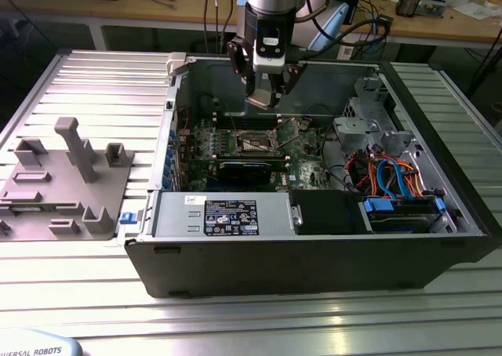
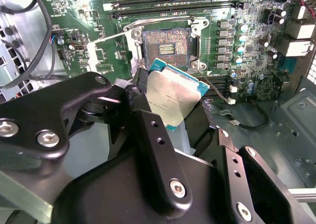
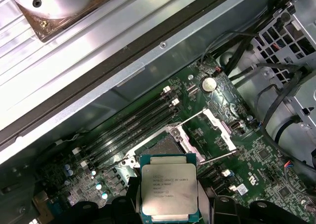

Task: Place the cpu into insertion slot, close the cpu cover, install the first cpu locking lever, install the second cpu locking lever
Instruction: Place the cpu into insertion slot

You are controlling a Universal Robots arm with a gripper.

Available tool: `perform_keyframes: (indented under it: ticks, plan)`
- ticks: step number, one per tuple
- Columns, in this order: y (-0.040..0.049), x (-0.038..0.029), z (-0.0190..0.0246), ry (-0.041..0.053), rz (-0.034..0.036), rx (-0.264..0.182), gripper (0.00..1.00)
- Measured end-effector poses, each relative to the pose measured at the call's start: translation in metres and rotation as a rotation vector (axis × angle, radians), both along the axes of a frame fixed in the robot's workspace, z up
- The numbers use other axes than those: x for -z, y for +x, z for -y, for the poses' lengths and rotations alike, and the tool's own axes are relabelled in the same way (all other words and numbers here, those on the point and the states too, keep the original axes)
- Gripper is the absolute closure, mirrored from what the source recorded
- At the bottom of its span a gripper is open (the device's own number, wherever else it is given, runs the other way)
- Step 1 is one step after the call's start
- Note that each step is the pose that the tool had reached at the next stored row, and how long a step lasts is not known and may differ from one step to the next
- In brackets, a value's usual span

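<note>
The gripper (image 1: 264, 85) hangs over the open computer case (image 1: 314, 254) with its jaws pinched on the cpu (image 1: 261, 99), gripping the chip by two opposite edges so its dull metal top stays bare in both wrist views. The cpu is in the air, well clear of the green circuit board (image 1: 306, 156). It touches nothing but the jaws. The relation that matters is chip to socket: the insertion slot (image 1: 255, 143) lies below the held cpu and slightly towards the front of the case in the exterior view, its dark centre uncovered. In the first wrist view the slot (image 3: 157, 147) sits just beyond the chip's (image 3: 169, 189) far edge, with the cpu cover (image 3: 220, 129) swung up and away beside it and the thin wire levers lifted too. In the second wrist view the cpu (image 2: 173, 95) looks turned and tilted against the slot's (image 2: 166, 47) square outline — I judge the two are not yet squared up or level with each other.
</note>
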State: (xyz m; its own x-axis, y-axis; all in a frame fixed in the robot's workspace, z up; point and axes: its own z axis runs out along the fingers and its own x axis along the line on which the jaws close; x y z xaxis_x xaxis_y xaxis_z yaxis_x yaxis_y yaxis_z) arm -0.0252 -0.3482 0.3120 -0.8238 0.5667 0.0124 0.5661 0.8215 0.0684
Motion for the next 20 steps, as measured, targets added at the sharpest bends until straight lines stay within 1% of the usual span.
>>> perform_keyframes:
  ticks: [3,8,11,12,20]
  plan:
    - [0.0,0.0002,0.0,-0.0019,0.0001,0.001,0.46]
    - [0.0,0.0002,0.0,-0.0158,0.0,0.003,0.46]
    - [0.0,0.0003,0.0,-0.0268,0.0,0.006,0.46]
    - [0.0,0.0004,0.0,-0.0291,0.0,0.006,0.46]
    - [0.0,0.0007,0.0,-0.0316,-0.0001,0.01,0.46]
